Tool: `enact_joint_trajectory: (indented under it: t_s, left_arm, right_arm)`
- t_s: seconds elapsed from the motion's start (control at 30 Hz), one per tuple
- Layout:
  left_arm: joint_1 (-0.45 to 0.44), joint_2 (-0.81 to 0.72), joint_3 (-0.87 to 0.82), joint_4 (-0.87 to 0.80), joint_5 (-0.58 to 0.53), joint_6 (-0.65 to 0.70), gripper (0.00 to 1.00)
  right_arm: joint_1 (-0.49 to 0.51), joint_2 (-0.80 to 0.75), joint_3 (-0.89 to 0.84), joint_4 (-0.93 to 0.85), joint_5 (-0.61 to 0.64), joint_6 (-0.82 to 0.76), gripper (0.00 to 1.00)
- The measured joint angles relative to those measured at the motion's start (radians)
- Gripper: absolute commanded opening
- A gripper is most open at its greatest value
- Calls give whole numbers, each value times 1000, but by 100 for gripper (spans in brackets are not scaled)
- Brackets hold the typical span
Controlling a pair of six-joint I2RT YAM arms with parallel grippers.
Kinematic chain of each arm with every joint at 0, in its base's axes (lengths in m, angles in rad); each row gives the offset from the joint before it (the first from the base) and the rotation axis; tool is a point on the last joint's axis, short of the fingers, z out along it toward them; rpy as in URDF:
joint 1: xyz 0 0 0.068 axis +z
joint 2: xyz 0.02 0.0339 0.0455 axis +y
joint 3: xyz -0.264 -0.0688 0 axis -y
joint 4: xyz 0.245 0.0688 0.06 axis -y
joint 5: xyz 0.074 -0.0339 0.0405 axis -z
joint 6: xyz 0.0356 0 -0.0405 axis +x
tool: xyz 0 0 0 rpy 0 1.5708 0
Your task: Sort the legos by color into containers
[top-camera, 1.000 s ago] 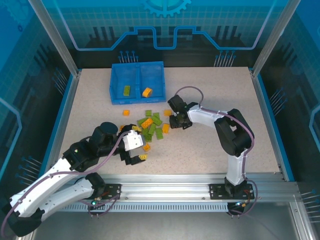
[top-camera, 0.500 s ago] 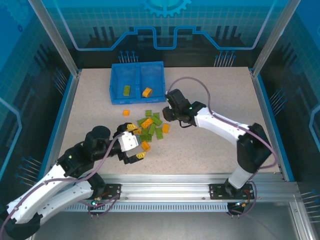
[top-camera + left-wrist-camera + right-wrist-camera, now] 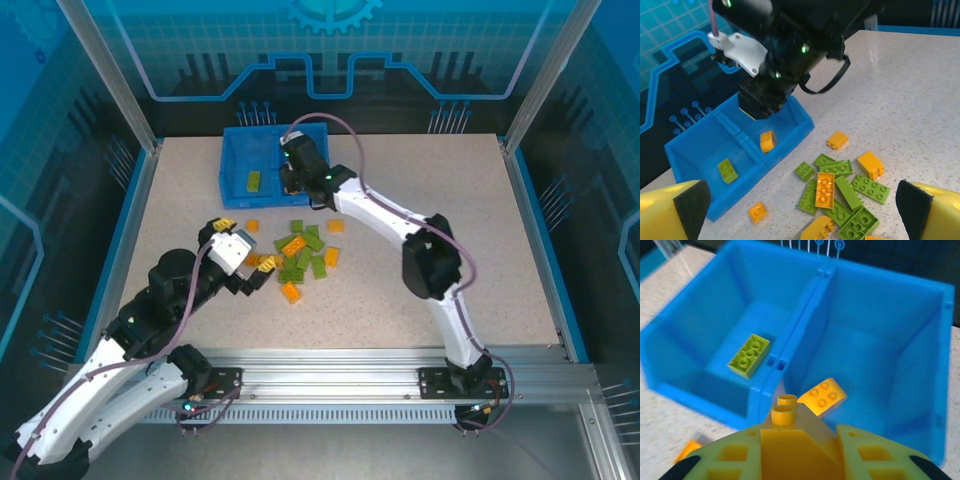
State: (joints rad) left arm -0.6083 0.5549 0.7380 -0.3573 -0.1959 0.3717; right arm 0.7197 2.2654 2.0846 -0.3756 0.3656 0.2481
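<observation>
No legible text, numbers or brands; wordless gear emblem on blue back panel.

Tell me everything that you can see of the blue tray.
The tray is shallow, rectangular, translucent blue plastic, flat on the table at its far side. A middle divider makes two compartments: the left holds one green brick, the right one orange brick lying tilted. The right gripper, shut on a second orange brick, hangs above the right compartment.
</observation>
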Motion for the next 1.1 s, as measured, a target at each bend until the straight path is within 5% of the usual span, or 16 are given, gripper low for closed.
enact_joint_trajectory:
  t_s: [0.23, 0.43, 0.67, 0.87, 1.1]
  left_arm:
    - [28, 24, 0, 1, -52, -37, 99]
    - [35, 39, 7, 0, -64, -60, 99]
    - [66, 80, 25, -4, -87, -88, 99]
    - [81, 167, 141, -96, -146, -241, 99]
    - [84, 323, 289, -278, -228, -689, 99]
  right_arm:
    - [-25, 312, 376, -169, 40, -23, 33]
    - [-41, 357, 408, -262, 37, -13, 45]
    - [-49, 337, 389, -300, 15, -14, 48]
    - [-49, 100, 171, -303, -47, -12, 51]
    - [-53, -475, -263, -244, -289, -4, 73]
